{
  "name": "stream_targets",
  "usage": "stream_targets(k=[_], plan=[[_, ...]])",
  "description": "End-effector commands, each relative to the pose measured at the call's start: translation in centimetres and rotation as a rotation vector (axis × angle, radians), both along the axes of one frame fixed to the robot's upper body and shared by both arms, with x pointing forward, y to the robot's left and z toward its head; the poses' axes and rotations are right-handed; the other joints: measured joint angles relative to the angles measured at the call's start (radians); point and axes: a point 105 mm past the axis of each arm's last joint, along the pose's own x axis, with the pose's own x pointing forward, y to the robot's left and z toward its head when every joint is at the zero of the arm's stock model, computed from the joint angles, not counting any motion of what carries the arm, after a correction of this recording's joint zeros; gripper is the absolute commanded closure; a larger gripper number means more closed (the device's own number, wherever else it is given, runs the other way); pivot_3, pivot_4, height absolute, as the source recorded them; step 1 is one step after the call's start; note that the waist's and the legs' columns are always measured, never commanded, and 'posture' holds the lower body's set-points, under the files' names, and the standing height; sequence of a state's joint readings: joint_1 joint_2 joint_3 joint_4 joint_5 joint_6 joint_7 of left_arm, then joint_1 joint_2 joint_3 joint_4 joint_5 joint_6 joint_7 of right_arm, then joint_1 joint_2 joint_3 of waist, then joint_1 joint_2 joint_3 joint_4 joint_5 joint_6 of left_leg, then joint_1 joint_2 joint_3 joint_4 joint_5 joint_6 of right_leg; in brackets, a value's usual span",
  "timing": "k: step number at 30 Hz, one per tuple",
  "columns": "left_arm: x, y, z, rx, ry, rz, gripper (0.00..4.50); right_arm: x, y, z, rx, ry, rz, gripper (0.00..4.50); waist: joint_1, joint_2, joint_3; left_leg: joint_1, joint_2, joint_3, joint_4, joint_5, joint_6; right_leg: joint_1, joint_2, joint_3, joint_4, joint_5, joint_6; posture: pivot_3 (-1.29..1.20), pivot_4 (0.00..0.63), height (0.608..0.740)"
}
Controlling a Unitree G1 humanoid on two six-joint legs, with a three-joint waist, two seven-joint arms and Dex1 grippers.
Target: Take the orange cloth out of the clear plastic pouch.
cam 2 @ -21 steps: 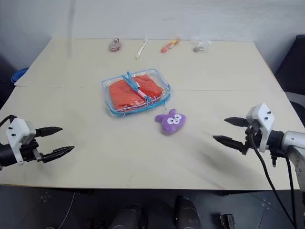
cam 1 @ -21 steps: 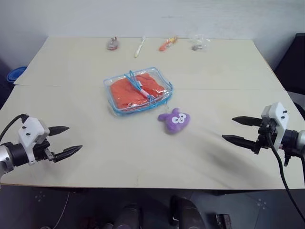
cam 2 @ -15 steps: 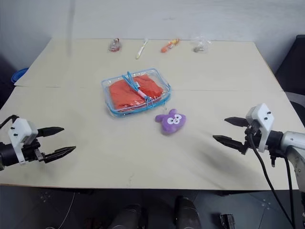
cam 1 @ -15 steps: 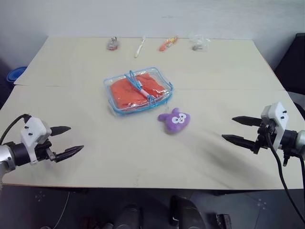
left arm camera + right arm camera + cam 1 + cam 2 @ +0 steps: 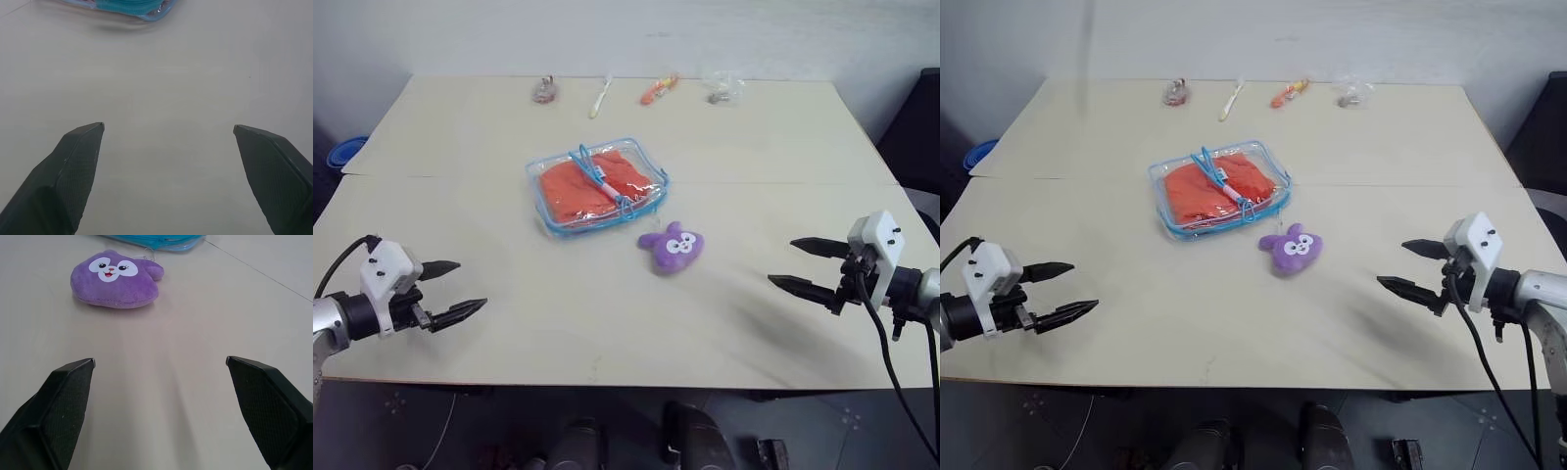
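Both wide open and empty, left gripper [image 5: 450, 292] and right gripper [image 5: 803, 266] well apart from clear plastic pouch [image 5: 551, 218] mid-table, orange cloth [image 5: 578, 186] inside; likely to slide if tugged unpinned, or snag purple plush [image 5: 672, 246] just beside.

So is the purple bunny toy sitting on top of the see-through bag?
No, the purple plush bunny toy lies on the table beside the clear plastic pouch with blue trim, not on it.

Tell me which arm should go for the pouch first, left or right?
Left, probably. Both pincers are open and empty, but the purple plush lies between the right pincer and the clear plastic pouch, while the left pincer has bare table before it.
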State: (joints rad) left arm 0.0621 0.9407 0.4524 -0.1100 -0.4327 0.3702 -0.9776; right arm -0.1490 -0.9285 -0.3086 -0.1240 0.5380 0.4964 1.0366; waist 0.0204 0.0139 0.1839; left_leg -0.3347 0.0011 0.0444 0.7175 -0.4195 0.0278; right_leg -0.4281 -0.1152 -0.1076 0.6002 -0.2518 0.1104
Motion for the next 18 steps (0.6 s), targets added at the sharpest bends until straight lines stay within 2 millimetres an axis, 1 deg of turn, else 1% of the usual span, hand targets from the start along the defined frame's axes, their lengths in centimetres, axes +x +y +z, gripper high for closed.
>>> stream_targets(k=[1,10,18], plan=[[0.2,-0.5,0.9,0.003,-0.044,-0.018,0.00,-0.3,1.0,0.7,0.018,-0.020,0.037,0.03,0.000,0.000,0.000,0.000,0.000,0.000,0.000,0.000,0.000,0.000,0.000,0.000,0.000,0.000,0.000,0.00,0.150,0.740],[-0.1,-1.1,1.3,-0.020,-0.054,-0.050,0.00,-0.3,1.3,0.8,0.025,-0.019,0.037,0.03,0.000,0.000,0.000,0.000,0.000,0.000,0.000,0.000,0.000,0.000,0.000,0.000,0.000,0.000,0.000,0.00,0.150,0.740],[0.3,-2.1,2.4,-0.056,-0.079,-0.057,0.00,0.0,1.9,0.9,0.024,-0.032,0.049,0.03,0.000,0.000,0.000,0.000,0.000,0.000,0.000,0.000,0.000,0.000,0.000,0.000,0.000,0.000,0.000,0.00,0.150,0.740]])
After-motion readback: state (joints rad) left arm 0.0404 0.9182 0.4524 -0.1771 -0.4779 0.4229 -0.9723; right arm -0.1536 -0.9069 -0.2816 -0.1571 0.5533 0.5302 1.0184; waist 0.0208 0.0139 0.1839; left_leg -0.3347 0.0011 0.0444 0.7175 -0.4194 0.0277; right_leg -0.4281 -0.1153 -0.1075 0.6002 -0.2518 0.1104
